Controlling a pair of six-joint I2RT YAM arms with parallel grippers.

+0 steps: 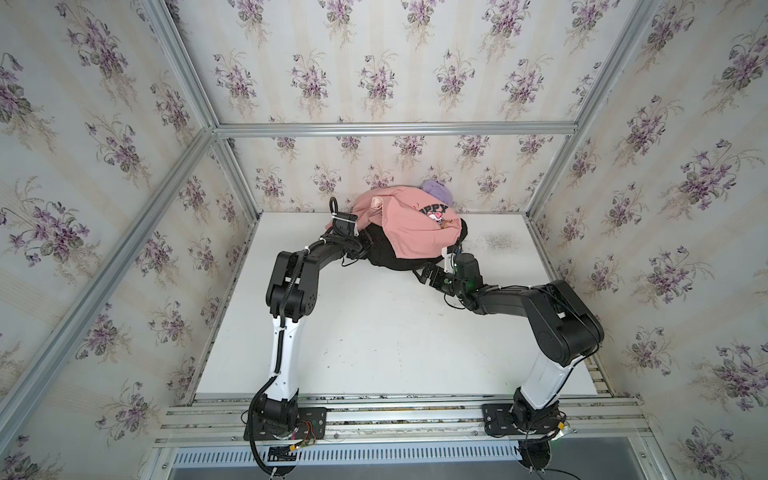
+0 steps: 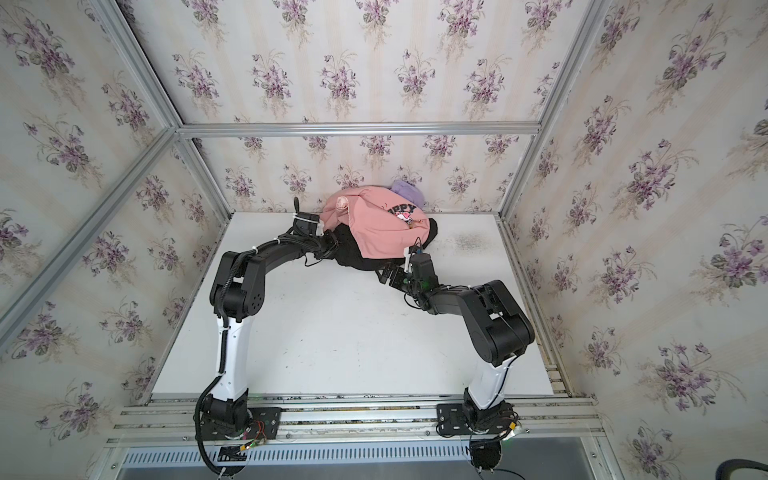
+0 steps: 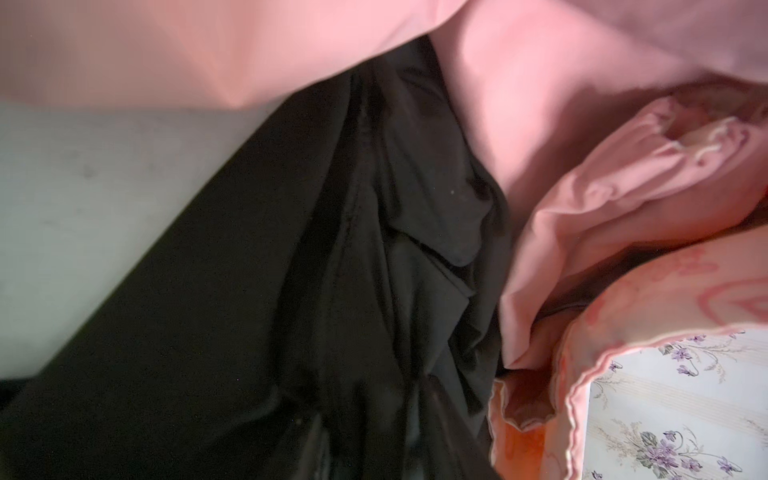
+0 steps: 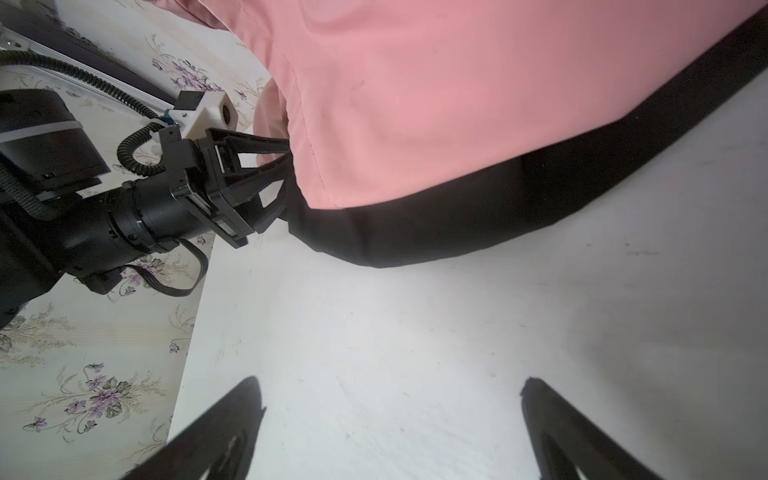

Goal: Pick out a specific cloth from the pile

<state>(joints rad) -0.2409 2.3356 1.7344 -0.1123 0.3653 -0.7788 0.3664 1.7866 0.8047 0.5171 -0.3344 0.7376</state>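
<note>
Reaching with left pincer (image 4: 286, 154) in under the hem of the pink sweatshirt (image 4: 415, 91), on the left flank of the pile (image 1: 401, 232) in both top views. Hiding both fingertips beneath that hem, right against the black cloth (image 4: 436, 224); not showing whether clenched on fabric or slack, so impossible to tell. Filling the left wrist view with black cloth bunched in long folds, pink fabric draping over it. Holding right pincer (image 4: 390, 384) released, 2 fingers (image 4: 232, 415) spreading wide over bare table (image 4: 415, 332), nothing between them, near the front right edge of the black cloth yet apart from it. Finding the black cloth at the bottom of the pile, lying on the table, mostly covered by the pink sweatshirt and showing as a dark band along the front edge and at the right side. Finding the lavender cloth (image 1: 436, 192) at the far top of the heap, next to the flowered back wall (image 1: 374, 166). Sitting at the far middle of the table, 3 garments in all.
</note>
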